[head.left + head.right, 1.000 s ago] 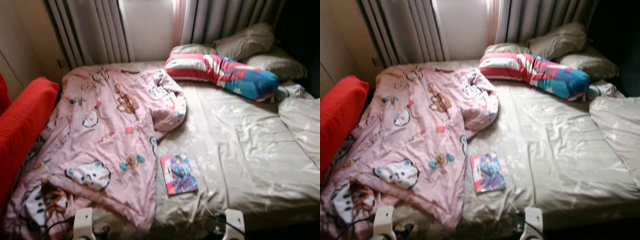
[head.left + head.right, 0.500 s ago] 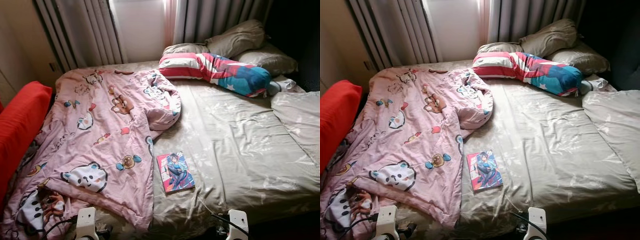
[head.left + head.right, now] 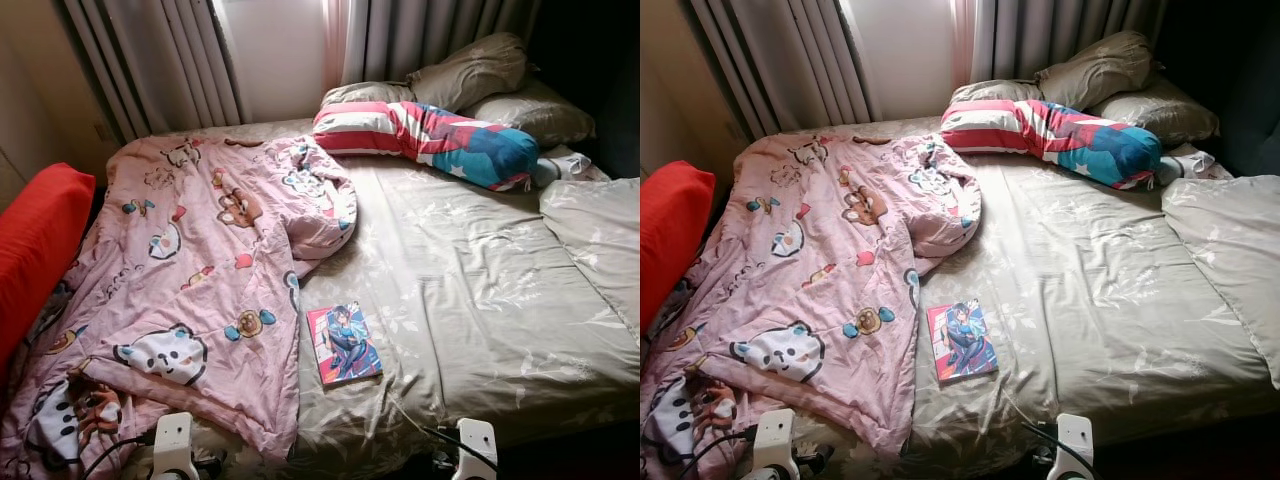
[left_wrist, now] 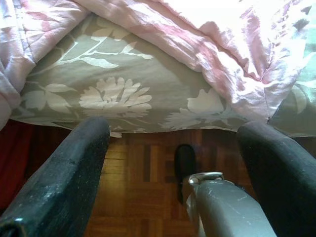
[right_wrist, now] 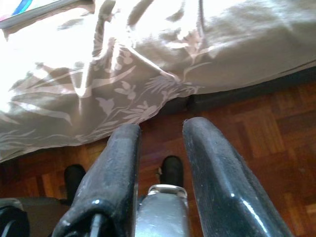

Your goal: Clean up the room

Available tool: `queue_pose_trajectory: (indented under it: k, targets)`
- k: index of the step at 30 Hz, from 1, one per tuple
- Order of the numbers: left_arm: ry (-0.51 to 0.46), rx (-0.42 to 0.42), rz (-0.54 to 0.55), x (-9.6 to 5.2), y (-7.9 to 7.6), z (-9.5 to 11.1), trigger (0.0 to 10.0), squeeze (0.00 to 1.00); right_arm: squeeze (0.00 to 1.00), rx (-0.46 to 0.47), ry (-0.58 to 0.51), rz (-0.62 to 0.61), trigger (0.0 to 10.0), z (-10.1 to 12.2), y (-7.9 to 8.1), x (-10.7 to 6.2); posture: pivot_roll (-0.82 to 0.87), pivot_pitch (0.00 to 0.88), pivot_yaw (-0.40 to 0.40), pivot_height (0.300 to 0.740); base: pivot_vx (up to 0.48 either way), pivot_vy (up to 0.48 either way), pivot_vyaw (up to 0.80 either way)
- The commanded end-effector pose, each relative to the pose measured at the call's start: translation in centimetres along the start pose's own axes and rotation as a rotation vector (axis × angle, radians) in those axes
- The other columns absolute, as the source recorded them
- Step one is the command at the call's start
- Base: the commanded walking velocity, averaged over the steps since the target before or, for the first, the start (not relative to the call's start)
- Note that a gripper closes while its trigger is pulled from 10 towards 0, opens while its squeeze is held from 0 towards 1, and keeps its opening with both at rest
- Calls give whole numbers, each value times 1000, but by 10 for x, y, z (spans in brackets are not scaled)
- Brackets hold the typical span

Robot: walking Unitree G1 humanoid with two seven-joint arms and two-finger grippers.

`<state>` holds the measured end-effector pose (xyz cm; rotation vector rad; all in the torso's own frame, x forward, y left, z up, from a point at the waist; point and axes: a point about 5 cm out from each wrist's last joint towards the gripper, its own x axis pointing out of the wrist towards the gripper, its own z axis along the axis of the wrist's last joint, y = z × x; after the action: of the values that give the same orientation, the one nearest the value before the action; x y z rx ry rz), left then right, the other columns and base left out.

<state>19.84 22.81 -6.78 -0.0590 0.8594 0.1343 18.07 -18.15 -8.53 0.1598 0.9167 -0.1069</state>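
Observation:
A bed with a beige floral sheet [image 3: 480, 300] lies before me. A crumpled pink cartoon blanket [image 3: 190, 270] covers its left half and hangs over the near edge. A colourful book [image 3: 344, 343] lies flat on the sheet beside the blanket's edge. My left gripper [image 4: 175, 129] hangs low at the bed's near edge, open and holding nothing, above the wood floor. My right gripper [image 5: 160, 126] also hangs below the sheet's edge, its fingers a narrow gap apart with nothing between them.
A long striped red, white and blue pillow [image 3: 430, 135] lies at the head with three beige pillows [image 3: 470, 75] behind it. A folded beige duvet [image 3: 595, 235] sits at the right, a red cushion [image 3: 35, 240] at the left. Grey curtains [image 3: 170, 60] hang behind.
The camera has shifted a little and the picture is sharper. The blanket, book and pillows lie where they were.

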Motion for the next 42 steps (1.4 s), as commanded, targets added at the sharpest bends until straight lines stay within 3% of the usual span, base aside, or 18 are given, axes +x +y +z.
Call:
queue_pose_trajectory:
  k: [1,42]
  targets:
    - [21,29,4,-1,5,-1,10000,0,0,10,-12,0,10000,2,1,0,5,0,69,740,0,-262,0]
    - [33,21,-2,-1,3,-5,10000,0,0,-34,-3,14,10000,1,0,0,6,0,53,740,0,-15,0]
